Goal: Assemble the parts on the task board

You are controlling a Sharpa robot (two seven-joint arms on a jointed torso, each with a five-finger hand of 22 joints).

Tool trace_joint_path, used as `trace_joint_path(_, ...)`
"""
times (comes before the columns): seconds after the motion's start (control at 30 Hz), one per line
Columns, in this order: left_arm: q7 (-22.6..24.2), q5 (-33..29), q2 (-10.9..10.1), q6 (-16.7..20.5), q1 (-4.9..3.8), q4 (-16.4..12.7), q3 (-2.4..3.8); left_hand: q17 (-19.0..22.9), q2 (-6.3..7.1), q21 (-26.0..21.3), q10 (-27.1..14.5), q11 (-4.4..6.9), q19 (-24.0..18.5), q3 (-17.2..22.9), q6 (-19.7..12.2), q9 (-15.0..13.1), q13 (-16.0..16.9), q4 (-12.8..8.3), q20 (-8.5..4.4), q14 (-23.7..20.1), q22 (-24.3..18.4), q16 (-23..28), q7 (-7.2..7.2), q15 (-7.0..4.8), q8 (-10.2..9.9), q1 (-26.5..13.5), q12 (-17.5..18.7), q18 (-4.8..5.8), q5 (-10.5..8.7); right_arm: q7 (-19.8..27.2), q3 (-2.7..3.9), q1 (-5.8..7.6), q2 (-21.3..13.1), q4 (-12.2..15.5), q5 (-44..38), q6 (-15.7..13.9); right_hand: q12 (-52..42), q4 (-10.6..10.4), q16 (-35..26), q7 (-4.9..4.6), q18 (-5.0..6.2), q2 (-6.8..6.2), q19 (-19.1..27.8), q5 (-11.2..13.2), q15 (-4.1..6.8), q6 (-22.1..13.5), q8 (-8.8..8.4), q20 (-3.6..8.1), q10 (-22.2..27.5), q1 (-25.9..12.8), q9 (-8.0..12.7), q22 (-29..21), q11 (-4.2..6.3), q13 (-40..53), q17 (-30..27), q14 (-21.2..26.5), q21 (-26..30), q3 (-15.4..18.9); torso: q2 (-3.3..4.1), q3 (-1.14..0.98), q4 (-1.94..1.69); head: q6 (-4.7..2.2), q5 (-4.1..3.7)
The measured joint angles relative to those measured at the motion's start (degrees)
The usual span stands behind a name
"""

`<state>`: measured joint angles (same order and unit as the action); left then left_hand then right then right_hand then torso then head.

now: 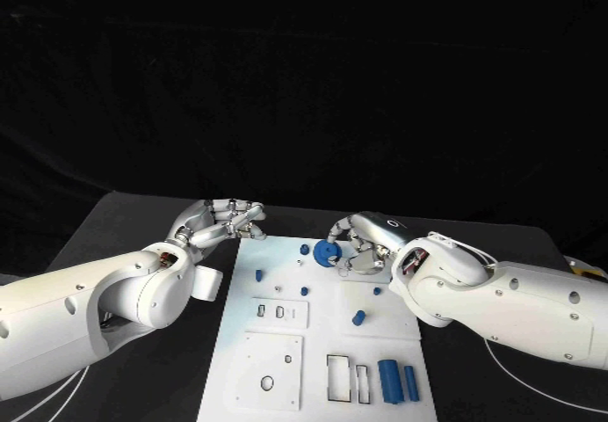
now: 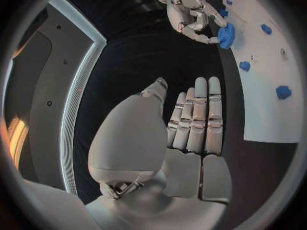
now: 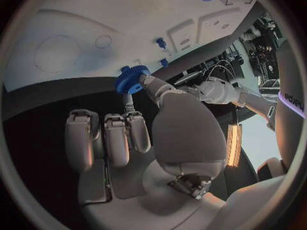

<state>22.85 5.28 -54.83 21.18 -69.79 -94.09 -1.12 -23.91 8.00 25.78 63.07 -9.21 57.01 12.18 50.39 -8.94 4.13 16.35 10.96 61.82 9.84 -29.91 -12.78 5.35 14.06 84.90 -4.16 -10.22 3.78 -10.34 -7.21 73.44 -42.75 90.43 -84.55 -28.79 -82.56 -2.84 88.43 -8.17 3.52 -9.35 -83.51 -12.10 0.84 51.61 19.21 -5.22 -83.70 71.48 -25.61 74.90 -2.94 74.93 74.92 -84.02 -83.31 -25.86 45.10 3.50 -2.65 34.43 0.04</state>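
The white task board (image 1: 285, 352) lies in the middle of the black table. My right hand (image 1: 364, 246) pinches a blue gear (image 1: 327, 254) between thumb and a finger over the board's far part. The right wrist view shows the gear (image 3: 132, 80) at the fingertips, close to the board (image 3: 77, 30); whether it touches the board I cannot tell. In the left wrist view the right hand (image 2: 192, 13) holds that gear (image 2: 225, 35). My left hand (image 1: 226, 221) hovers off the board's far left corner. Its fingers (image 2: 198, 117) lie straight, side by side, with nothing in them.
Small blue pegs (image 1: 306, 249) (image 1: 260, 274) (image 1: 358, 317) stand on the board's middle. Two blue cylinders (image 1: 398, 381) lie at its near right, beside rectangular slots (image 1: 338, 378). An oval hole (image 1: 267, 382) sits at the near left. The table's edges run left and right of the board.
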Motion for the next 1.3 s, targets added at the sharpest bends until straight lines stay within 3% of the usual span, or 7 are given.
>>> trace_joint_path(0.6,-0.06,-0.01,0.39,-0.12,0.00,0.08,0.00,0.01,0.00,0.00,0.00,0.00,0.00,0.00,0.00,0.00,0.00,0.00,0.00,0.00,-0.01,0.00,0.00,0.00,0.00,0.00,0.00,0.00,0.00,-1.27,-0.61,-1.17,8.25,-5.73,-2.79,-0.44,0.00,-0.17,0.00,0.01,0.00,-0.24,0.01,0.06,0.00,-0.01,-0.37,-0.01,0.00,-0.24,0.00,0.04,0.00,-0.01,-0.01,0.00,0.00,-0.49,0.16,0.11,-0.18,0.23,0.52)
trace_joint_path(1.1,-0.11,-0.01,0.42,-0.28,0.00,0.05,0.00,-0.12,0.00,0.00,0.00,0.00,0.00,0.00,0.00,0.00,0.06,0.00,0.00,-0.20,0.04,0.00,0.00,0.20,0.00,0.00,0.00,0.00,0.00,-1.23,-0.81,-2.00,11.08,-9.69,-2.75,0.42,0.00,-0.33,0.00,0.06,0.00,-0.18,0.02,0.28,-0.01,0.02,-0.38,-0.01,0.00,-0.78,0.06,0.03,0.00,-0.02,-0.01,0.00,0.00,-0.64,0.16,0.11,-0.10,0.46,0.95)
trace_joint_path(1.3,-0.14,-0.01,0.41,-0.35,0.00,0.04,0.00,-0.12,0.00,0.00,0.00,0.00,0.00,0.00,0.00,-0.01,0.06,0.00,0.00,-0.34,0.04,0.00,0.00,0.07,0.00,0.00,0.00,0.01,0.00,-1.17,-0.81,-2.03,11.69,-10.40,-2.68,0.86,0.38,-0.66,0.00,0.44,0.00,-1.31,0.02,0.83,-0.01,0.41,-1.52,-0.01,0.00,-1.92,0.22,0.02,0.00,-0.02,-0.01,0.00,0.00,-0.98,0.14,0.07,-0.04,0.59,1.07)
